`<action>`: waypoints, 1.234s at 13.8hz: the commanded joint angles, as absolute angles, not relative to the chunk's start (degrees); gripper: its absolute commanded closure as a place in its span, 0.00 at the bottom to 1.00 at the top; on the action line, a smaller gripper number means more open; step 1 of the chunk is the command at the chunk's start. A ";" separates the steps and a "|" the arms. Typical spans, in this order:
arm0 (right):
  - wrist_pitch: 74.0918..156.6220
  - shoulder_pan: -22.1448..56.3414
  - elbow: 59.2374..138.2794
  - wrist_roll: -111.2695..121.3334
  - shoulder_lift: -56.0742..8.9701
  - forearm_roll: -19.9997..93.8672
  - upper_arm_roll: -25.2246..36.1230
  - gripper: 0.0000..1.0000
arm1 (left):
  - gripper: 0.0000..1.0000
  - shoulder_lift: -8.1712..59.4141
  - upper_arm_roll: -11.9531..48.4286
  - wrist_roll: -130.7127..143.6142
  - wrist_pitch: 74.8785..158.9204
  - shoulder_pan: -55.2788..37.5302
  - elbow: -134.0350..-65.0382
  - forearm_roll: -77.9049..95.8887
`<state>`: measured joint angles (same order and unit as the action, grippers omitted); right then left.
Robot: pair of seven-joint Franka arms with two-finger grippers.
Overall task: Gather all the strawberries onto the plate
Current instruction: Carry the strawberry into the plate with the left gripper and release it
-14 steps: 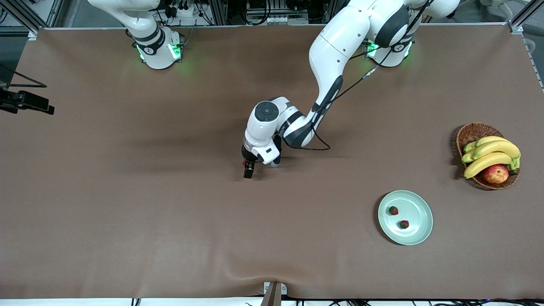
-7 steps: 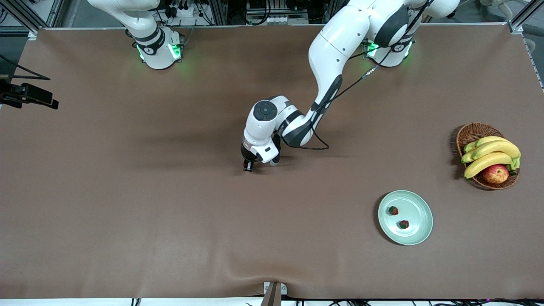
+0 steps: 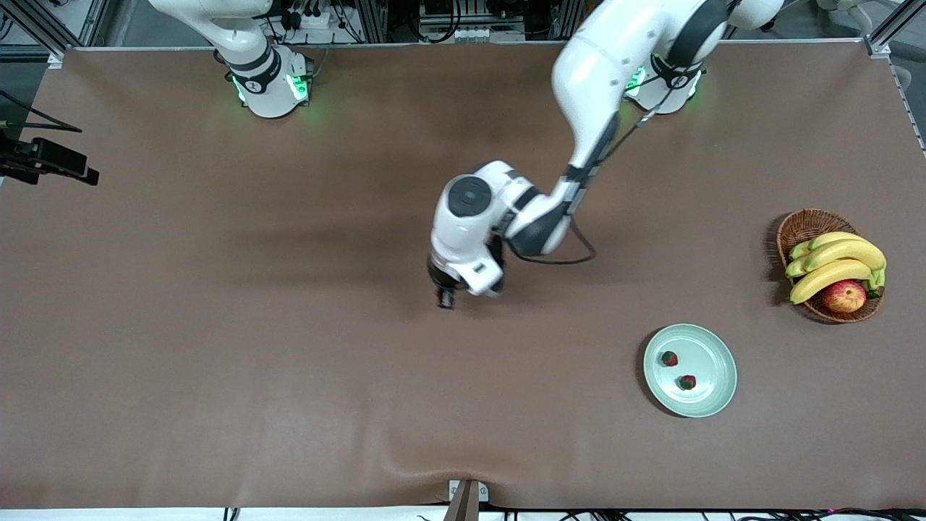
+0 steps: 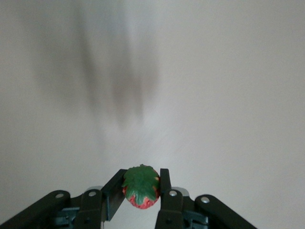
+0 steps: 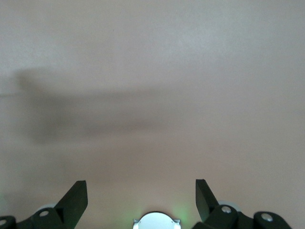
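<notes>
Brown table, basket beside plate

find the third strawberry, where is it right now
The third strawberry is pinched in the left gripper, over bare table near the middle, well short of the plate toward the left arm's end.

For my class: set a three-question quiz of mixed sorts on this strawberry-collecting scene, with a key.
1. True or false: the left hand is shut on a strawberry.
2. How many strawberries lie on the plate? A one, B two, C three.
3. Fill in: the right hand waits with its fingers ____.

Key: 1 true. 2 B: one strawberry and another. 3 open.
</notes>
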<state>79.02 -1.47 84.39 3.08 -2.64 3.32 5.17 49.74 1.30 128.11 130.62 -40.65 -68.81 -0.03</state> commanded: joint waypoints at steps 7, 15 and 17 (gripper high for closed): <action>81.20 -2.64 85.43 2.72 -1.93 3.34 5.27 0.00 | 1.00 46.31 1.32 102.44 124.54 -14.52 -71.72 -5.19; 80.95 -1.85 84.99 3.08 -1.85 -0.43 5.19 0.00 | 1.00 50.62 1.49 86.86 125.24 -4.06 -73.03 -4.75; 80.42 -1.06 84.99 2.55 -1.85 -0.53 5.27 0.00 | 1.00 50.45 1.58 84.91 125.24 -2.38 -73.47 -4.48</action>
<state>80.79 -1.72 84.70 3.10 -2.65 0.91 5.58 51.26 0.74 86.68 125.34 -4.04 -72.57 -3.76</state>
